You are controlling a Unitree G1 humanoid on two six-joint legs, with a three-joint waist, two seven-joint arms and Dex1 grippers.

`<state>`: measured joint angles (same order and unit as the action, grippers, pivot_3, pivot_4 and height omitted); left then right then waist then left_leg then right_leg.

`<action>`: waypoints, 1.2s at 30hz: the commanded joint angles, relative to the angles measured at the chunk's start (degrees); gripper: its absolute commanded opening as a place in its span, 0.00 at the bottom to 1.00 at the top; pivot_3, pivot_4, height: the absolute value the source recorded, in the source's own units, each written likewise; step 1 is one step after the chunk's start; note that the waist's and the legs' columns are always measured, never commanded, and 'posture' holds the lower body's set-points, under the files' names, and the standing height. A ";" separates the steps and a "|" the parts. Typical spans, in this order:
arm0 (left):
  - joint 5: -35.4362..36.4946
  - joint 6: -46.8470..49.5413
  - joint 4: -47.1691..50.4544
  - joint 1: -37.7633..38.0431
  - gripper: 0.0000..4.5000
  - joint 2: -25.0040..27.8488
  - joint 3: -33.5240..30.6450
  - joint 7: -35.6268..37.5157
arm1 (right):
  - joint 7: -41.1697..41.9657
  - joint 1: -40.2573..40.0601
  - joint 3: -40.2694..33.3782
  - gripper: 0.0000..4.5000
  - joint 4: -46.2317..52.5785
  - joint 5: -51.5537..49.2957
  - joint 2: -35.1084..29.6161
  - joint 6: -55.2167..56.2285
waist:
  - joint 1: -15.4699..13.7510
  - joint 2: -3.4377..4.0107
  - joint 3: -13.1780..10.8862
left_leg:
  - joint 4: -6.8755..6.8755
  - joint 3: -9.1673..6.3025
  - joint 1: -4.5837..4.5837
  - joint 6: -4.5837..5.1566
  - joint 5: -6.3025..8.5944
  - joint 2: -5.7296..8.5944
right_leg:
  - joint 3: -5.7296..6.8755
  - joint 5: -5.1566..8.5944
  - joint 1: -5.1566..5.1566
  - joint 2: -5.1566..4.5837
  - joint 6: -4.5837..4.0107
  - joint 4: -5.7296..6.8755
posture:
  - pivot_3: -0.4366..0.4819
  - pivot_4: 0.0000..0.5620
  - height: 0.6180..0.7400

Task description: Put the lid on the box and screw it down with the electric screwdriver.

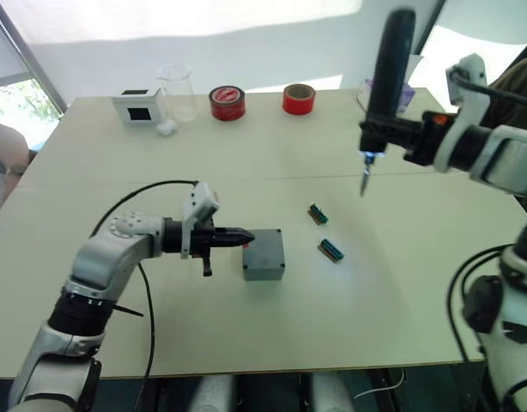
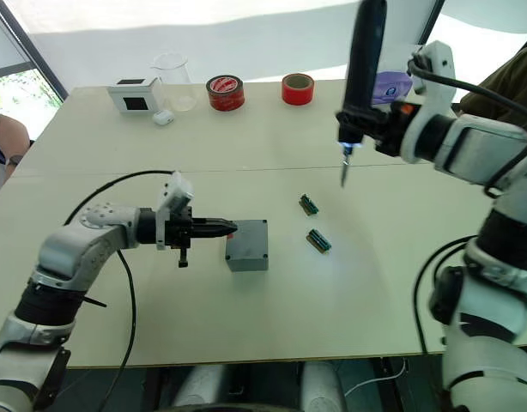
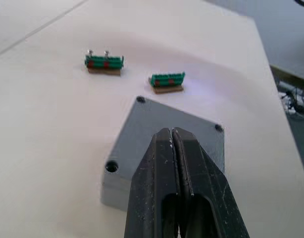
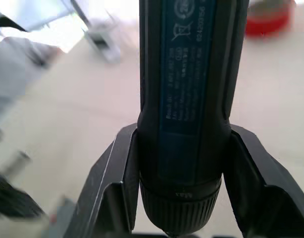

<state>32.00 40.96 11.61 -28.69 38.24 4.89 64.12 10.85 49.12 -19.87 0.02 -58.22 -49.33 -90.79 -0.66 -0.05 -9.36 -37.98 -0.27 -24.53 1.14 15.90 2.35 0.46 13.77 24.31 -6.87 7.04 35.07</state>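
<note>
Lower left of the head view: we see the left pincer (image 1: 246,235), fingers pressed together, tips touching the left edge of the lid (image 1: 263,251), which sits on the box (image 1: 264,271) at the worktop (image 1: 160,326) centre. Just right lie two green connectors (image 1: 330,250). Upper right: the right pincer (image 1: 385,135) pinches the electric screwdriver (image 1: 389,77) upright, its lit bit pointing down above the worktop.
</note>
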 commanded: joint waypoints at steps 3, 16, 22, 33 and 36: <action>1.73 0.13 7.24 0.13 0.00 2.50 1.49 3.04 | 3.39 -6.32 7.63 0.39 -6.33 -3.49 -8.18 -1.71 | 0.61 0.17 -0.38 | -0.03 0.27 0.00 0.15 0.08 0.07 | -0.09 -0.02 0.02 -0.05 0.05 -0.02 | 0.48 0.27 1.00; 2.66 2.44 13.36 3.83 0.00 3.96 1.20 -0.32 | 14.46 -5.00 22.48 0.62 -15.19 9.22 -12.20 0.46 | 1.28 0.32 -0.94 | -0.17 0.35 0.06 0.16 0.07 -0.09 | -0.11 -0.02 0.03 0.19 0.15 0.13 | 0.48 0.27 1.00; 2.84 2.57 12.64 4.11 0.00 5.26 0.47 -1.13 | 20.29 -4.10 25.96 0.99 -15.48 14.92 -12.66 3.07 | 1.27 0.22 -0.98 | -0.25 0.33 0.06 0.15 0.06 -0.08 | -0.11 -0.04 0.00 0.19 0.19 0.16 | 0.48 0.27 1.00; 1.70 1.05 1.28 0.78 0.00 7.76 -5.50 -3.09 | 34.59 0.64 24.39 0.99 -0.66 20.77 -15.03 21.39 | 1.43 0.27 -1.01 | -0.25 0.33 0.06 0.11 0.04 -0.08 | -0.11 -0.05 0.03 0.20 0.21 0.19 | 0.48 0.27 1.00; -0.31 -0.85 -2.63 0.77 0.00 7.51 -5.97 -4.28 | 39.51 -3.86 22.44 0.99 11.66 17.75 -13.44 26.38 | 1.46 0.24 -1.01 | -0.23 0.29 0.06 0.07 0.01 -0.13 | -0.10 -0.01 0.11 0.26 0.28 0.28 | 0.48 0.27 1.00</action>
<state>33.03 42.15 10.04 -27.89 45.35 0.18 60.49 46.93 47.55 4.66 3.38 -38.60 -62.89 -68.47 0.80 0.20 -10.37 -38.21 0.00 -24.46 1.21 15.91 2.21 0.37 13.79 24.41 -6.60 7.35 35.35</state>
